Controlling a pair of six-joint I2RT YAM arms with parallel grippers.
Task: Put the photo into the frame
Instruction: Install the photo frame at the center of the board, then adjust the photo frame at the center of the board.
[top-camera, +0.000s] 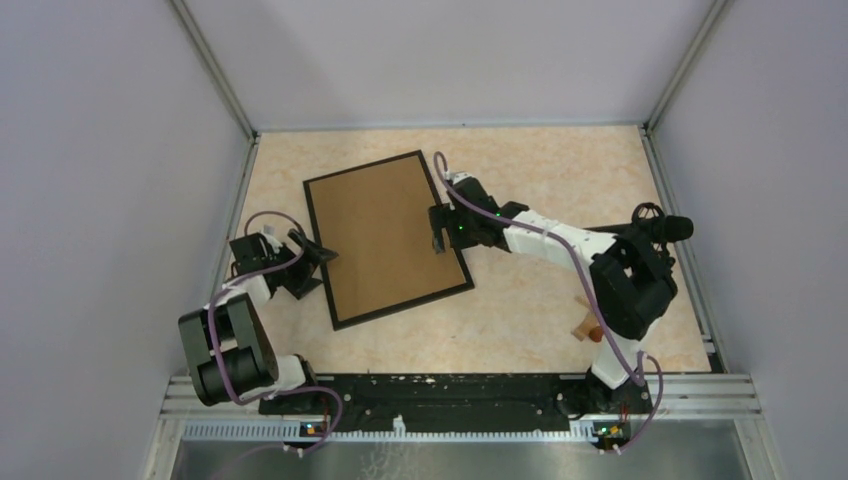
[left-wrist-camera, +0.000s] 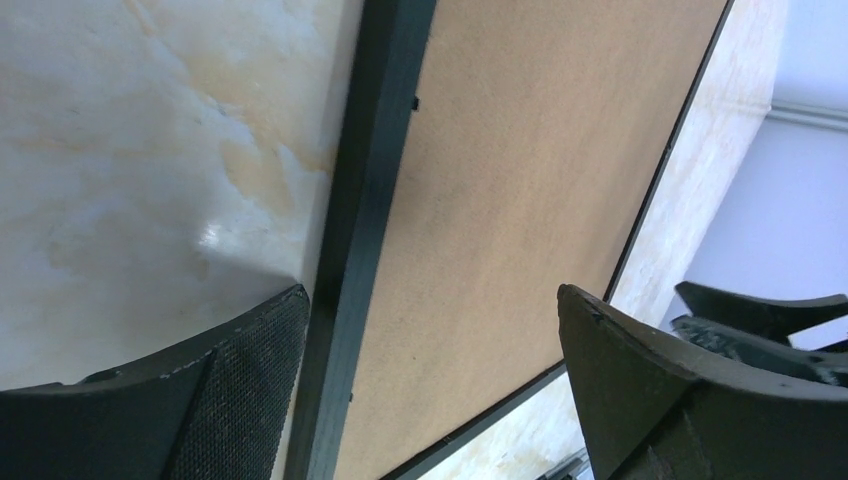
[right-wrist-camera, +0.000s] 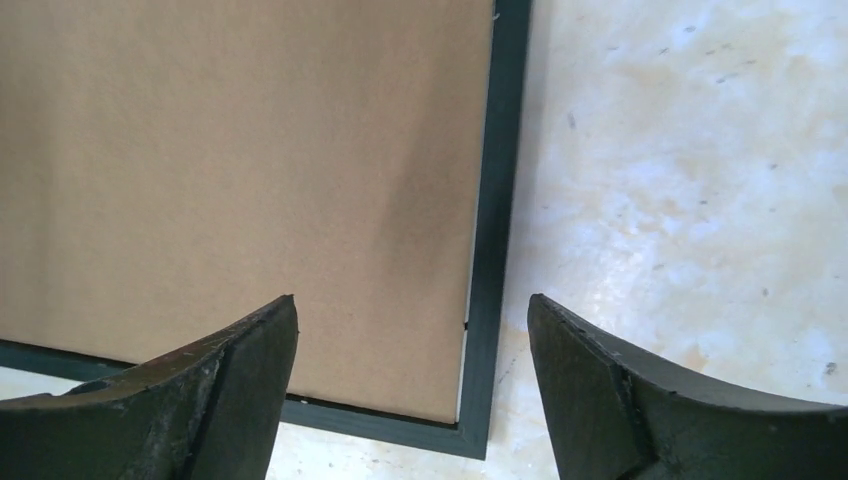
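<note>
The frame (top-camera: 362, 168) lies flat and slightly turned on the surface (top-camera: 560, 170), back side up, with a brown backing board (top-camera: 385, 240) filling it edge to edge. I see no photo, and I cannot tell whether it sits under the board. I judge this not to be the closing step: the board looks seated, but the next move calls for turning the frame further on the table. My right hand (right-wrist-camera: 412, 300) is spread wide over the frame's right border near a corner, holding nothing. My left hand (left-wrist-camera: 430, 295) stands at its widest astride the left border, one finger (left-wrist-camera: 250, 380) just beside it, and is empty too.
</note>
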